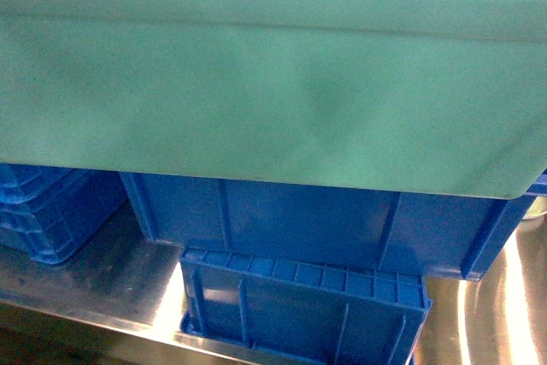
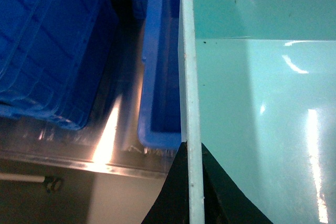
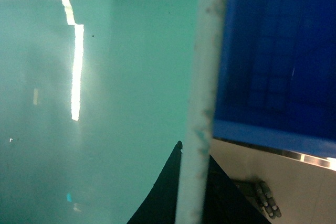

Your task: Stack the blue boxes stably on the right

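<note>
Turquoise tub point(image 1: 256, 83) level, long axis left-right, above dark-blue crate point(image 1: 325, 224)

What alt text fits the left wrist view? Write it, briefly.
The left claw grips the rim of a turquoise tub, whose glossy inside fills the right half. Left of the rim sits a dark-blue crate, with another ribbed blue crate on the steel table.

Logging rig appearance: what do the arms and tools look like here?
Little shows. Each wrist view has only two black, tapering fingers, left tool, right tool, plain and matte. No cables, markings or arm links are visible; the head view shows only black parts of both grippers at its top corners.
</note>
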